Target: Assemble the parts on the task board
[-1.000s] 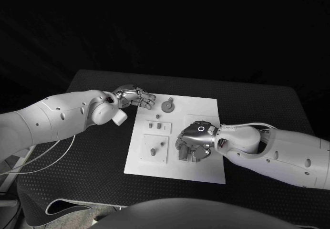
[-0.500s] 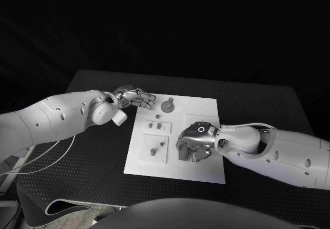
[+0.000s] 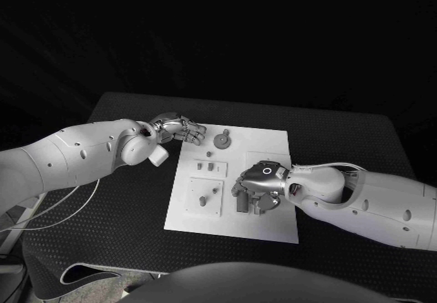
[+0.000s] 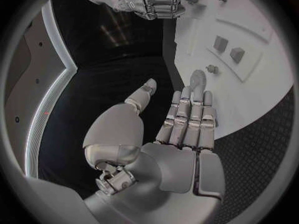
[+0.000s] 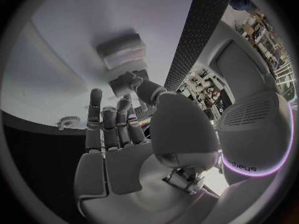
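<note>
Right hand (image 3: 257,187) sits low over the near right part of the task board (image 3: 273,140), fingers (image 5: 122,114) curled down at a grey block part (image 5: 121,59). In the right wrist view the thumb and one fingertip appear to touch the block's near end; whether they truly pinch it cannot be told.

Left hand (image 3: 179,129) hovers at the board's far left corner, fingers (image 4: 187,117) straight, side by side, holding nothing. A round toothed part (image 3: 221,139) lies flat just beside those fingertips, on the board's far side.

Further out: two small pegs (image 3: 206,166) stand in a raised tile near mid-board, another peg (image 3: 202,201) in the tile nearer the robot. Board lies flat on the black counter (image 3: 346,139).

Risks, as judged: the right hand's contact looks shallow, at the block's end only, so the block may tip or slide out when lifted or pressed. The right hand hides part of the block from the head view, so misalignment with its seat could go unnoticed. The left hand could nudge the toothed part if it advances.
</note>
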Tool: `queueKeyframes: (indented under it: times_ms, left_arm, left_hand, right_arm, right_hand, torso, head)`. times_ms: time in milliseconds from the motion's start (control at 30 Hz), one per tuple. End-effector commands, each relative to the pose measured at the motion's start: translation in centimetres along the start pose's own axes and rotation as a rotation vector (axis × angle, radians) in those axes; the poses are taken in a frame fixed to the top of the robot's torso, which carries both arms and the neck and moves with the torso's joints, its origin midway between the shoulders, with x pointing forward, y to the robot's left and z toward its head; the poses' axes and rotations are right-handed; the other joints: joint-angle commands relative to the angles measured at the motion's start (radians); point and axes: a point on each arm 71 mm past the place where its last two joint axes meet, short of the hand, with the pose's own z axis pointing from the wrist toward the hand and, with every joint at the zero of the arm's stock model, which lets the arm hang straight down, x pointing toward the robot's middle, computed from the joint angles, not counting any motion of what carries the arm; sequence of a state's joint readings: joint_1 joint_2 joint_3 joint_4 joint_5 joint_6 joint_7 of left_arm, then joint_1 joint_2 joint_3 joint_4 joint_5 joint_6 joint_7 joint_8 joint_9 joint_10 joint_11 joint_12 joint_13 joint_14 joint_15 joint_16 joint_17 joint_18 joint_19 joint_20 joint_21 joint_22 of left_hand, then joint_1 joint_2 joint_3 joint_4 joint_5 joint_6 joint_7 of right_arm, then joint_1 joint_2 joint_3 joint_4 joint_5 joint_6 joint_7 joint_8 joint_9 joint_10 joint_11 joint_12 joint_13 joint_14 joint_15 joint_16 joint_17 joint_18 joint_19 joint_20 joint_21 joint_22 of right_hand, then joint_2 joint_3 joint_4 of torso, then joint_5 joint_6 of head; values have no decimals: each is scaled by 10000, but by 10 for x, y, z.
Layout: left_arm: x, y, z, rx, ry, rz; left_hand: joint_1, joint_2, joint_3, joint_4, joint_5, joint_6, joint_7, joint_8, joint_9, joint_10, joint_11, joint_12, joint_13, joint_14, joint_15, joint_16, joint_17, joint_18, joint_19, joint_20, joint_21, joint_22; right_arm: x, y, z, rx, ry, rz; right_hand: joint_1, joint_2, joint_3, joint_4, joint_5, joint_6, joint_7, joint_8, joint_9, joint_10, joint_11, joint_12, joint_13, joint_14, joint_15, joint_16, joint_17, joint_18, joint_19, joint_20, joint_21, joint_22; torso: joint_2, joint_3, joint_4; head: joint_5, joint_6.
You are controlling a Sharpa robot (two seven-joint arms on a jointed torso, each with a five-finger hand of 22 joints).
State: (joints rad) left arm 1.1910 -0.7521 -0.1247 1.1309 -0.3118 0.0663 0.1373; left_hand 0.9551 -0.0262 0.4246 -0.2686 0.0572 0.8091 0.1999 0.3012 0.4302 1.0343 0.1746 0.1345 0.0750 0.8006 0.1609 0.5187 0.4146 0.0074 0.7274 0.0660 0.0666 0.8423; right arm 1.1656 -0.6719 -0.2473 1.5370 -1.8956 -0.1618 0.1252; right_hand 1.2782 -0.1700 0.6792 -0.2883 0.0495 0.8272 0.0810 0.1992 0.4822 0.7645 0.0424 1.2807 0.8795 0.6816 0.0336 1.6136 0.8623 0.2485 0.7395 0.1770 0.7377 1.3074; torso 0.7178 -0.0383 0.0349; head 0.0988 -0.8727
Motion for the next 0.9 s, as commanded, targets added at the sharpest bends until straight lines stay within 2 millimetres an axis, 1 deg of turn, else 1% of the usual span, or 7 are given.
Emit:
queueKeyframes:
  times_ms: [33, 233, 533, 600, 733, 833, 900]
  left_arm:
    - [2, -1, 0, 45, 168, 9]
    - [1, 0, 0, 25, 150, 12]
    - [1, 0, 0, 27, 148, 15]
    - [1, 0, 0, 30, 125, 17]
    - [0, 0, 0, 34, 119, 23]
    - [1, 0, 0, 43, 137, 26]
    - [0, 0, 0, 45, 118, 29]
  left_hand:
    - [-87, 30, 12, -40, -35, -65, 10, 19, -11, -59, -12, -10, -3, -68, 31, -69, 15, -74, -98, -4, 52, 11]
    - [-89, 29, 11, -41, -35, -65, 10, 20, -11, -59, -12, -10, -2, -68, 31, -71, 19, -74, -98, -4, 52, 12]
    - [-87, 29, 13, -45, -35, -63, 9, 23, -10, -59, -13, -8, -2, -68, 31, -73, 24, -74, -99, -4, 53, 13]
    - [-86, 28, 13, -46, -35, -63, 9, 24, -10, -59, -13, -8, -2, -67, 31, -73, 26, -74, -99, -4, 53, 13]
    - [-85, 29, 14, -47, -34, -62, 8, 25, -9, -59, -13, -8, -1, -67, 30, -74, 28, -74, -99, -5, 54, 14]
    - [-85, 30, 15, -48, -34, -62, 8, 26, -9, -58, -13, -7, -1, -67, 30, -75, 30, -74, -99, -5, 54, 14]
    - [-84, 31, 15, -49, -34, -62, 8, 26, -9, -58, -13, -7, -1, -67, 30, -75, 31, -74, -99, -5, 55, 15]
  right_arm:
    - [2, 0, 0, 58, 223, 143]
    - [2, 1, 0, 52, 293, 187]
    - [2, -1, -3, 131, 95, 202]
    - [0, -3, -5, 179, -181, 181]
    - [-3, -4, -12, 225, -766, 326]
    - [-6, -7, -21, 420, -1188, 767]
    - [-9, -10, -24, 565, -1386, 996]
  right_hand:
    - [-51, -83, -46, -40, 30, -111, -19, -9, -17, -115, 3, -47, -80, -129, 13, -57, -53, 111, -107, 0, -85, 84]
    - [-63, -70, -47, -40, 30, -123, -53, 25, -15, -145, 29, -32, -127, -170, 47, -59, -84, 113, -131, 15, -117, 83]
    - [-57, -53, -50, -42, 30, -70, 8, 99, -1, -159, 46, 10, -170, -192, 80, -30, -107, 126, -132, 27, -133, 91]
    - [-49, -41, -48, -43, 30, -57, 40, 121, 1, -160, 50, 29, -183, -193, 89, -15, -114, 133, -123, 29, -132, 95]
    - [-40, -72, -62, -43, 30, -59, 99, 168, -3, -145, 55, 112, -216, -138, 106, 65, -134, 133, -26, 16, -91, 118]
    - [-66, -122, -80, -35, 30, -89, 89, 213, -17, -86, 37, 246, -246, -37, 106, 170, -167, 133, 116, -25, -34, 138]
    - [-137, -164, -113, -26, 31, -95, 117, 227, -21, -62, 29, 286, -255, -7, 104, 200, -177, 133, 159, -32, -16, 144]
  torso:
    - [-1, -6, -3]
    - [-1, -4, 7]
    - [0, -1, -1]
    - [0, 1, -3]
    - [3, 19, -12]
    - [-3, 3, -4]
    - [-4, 2, -2]
  head:
    - [-1, 1]
    - [3, 1]
    - [6, 1]
    - [-3, 1]
    - [-10, 1]
    - [-40, 1]
    - [-47, 1]
